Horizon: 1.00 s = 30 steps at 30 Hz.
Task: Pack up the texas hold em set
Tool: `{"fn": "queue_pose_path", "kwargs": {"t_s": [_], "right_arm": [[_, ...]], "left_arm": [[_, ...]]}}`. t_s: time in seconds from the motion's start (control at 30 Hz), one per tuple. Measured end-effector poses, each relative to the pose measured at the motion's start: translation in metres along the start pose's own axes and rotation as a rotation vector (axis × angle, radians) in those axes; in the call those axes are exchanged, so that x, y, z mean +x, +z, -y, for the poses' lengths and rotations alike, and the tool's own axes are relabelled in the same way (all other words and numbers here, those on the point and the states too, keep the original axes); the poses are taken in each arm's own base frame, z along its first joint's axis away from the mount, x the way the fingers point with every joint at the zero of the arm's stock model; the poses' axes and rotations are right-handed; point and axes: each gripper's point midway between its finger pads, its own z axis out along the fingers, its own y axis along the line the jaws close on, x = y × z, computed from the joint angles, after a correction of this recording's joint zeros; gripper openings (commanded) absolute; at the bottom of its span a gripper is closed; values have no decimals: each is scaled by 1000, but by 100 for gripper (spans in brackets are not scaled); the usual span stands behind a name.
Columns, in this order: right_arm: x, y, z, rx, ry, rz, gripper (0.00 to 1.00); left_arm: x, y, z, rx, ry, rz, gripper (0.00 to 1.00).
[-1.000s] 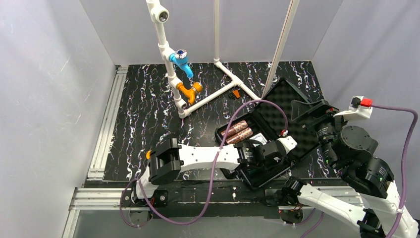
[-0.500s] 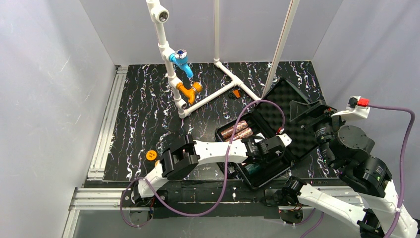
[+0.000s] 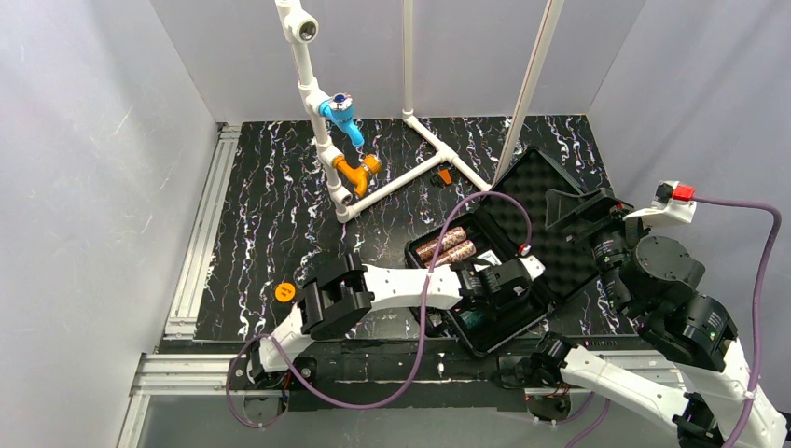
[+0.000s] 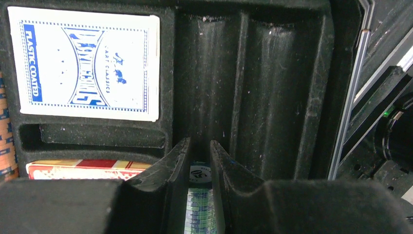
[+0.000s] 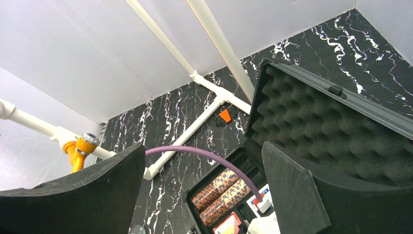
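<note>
The black case lies open, its bumpy foam lid tipped back to the right. Two red-brown chip rolls lie in its far-left slots and also show in the right wrist view. My left gripper is down inside the case, nearly shut above a dark green chip roll in a slot. A blue card deck and a red deck sit in their pockets. My right gripper is open and empty, held high over the lid.
An orange disc lies on the marble table to the left of the case. The white pipe frame with blue and orange fittings stands at the back, with a small orange piece beside it. Two slots right of the green roll are empty.
My left arm's elbow has swung right, uncovering the orange disc. The left gripper has settled lower in the case's near half above the green roll. The right arm has barely moved.
</note>
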Motion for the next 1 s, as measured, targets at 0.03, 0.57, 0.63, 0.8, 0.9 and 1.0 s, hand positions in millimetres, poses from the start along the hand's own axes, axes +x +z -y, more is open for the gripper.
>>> {"fn": "queue_pose_path", "kwargs": {"t_s": [0.03,0.57,0.63,0.8,0.9,1.0], "right_arm": [[0,0,0,0,0,0,97],[3,2,-1,2,-7,-5,97],[4,3,-2,2,-8,-6,97],[5,4,-2,4,-14,-8,97],[5,4,-2,4,-15,-8,97],[6,4,-2,5,-17,-9,97]], "left_arm": [[1,-1,0,0,0,0,19],[0,-18,-3,5,-20,23,27],[1,-23,-4,3,-18,15,31],[-1,-48,-11,-4,-12,24,52],[-23,-84,-17,-4,-15,110,67],[-25,-113,-30,-31,-19,158,74]]}}
